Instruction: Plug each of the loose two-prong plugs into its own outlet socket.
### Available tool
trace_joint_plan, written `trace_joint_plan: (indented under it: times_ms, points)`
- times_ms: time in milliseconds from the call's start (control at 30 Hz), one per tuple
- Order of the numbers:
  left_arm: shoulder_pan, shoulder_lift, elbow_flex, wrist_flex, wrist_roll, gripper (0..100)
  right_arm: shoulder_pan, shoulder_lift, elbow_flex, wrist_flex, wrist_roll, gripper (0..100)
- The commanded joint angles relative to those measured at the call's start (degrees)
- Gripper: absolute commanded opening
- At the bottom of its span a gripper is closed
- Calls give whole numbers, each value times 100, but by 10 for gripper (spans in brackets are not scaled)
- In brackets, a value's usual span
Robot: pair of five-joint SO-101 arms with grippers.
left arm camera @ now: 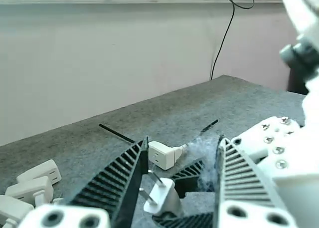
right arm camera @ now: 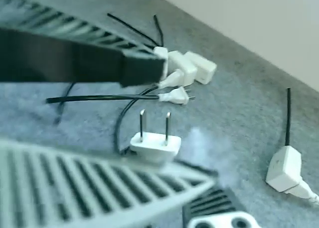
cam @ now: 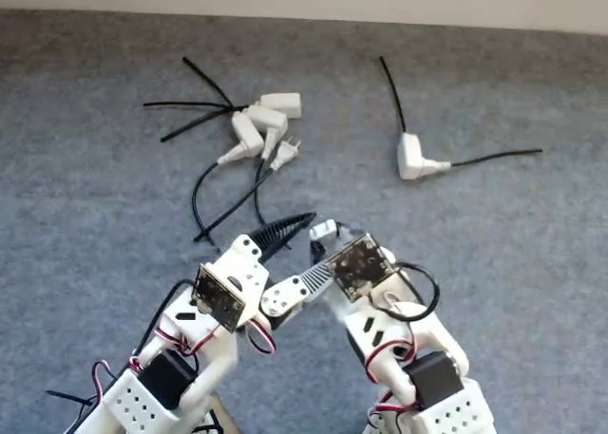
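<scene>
Holds the white two-prong plug (left arm camera: 163, 200) by its body in the closed right tool (left arm camera: 185, 195), well above the grey desk (cam: 532, 282), prongs bare, probably for insertion. Flanks it with the wide-open left tool (left arm camera: 182, 140), one jaw either side, seemingly for a handover. Leaves a second loose plug (cam: 285, 154) lying beside the clustered sockets (cam: 266, 119) farther off.

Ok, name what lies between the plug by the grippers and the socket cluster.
A small corded plug lies there, clearest in the right wrist view.
</scene>
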Motion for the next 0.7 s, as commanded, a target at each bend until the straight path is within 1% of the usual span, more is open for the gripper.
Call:
trace_joint_plan:
  times_ms: [0, 133, 367, 533, 667]
  points:
    - [-119, -66, 92, -70, -18, 231, -215, -66, -796, 708, 70, 47]
    - [-426, -66, 92, -105, -18, 231, -374, -66, -1552, 1560, 132, 47]
    - [-532, -57, 92, -79, -18, 231, -1420, -66, -3090, 3231, 132, 47]
    - [-532, -48, 92, -79, -18, 231, -1490, -66, -3908, 4101, 141, 47]
    - [-532, -31, 92, -79, -18, 231, -1490, -66, -4409, 4585, 431, 47]
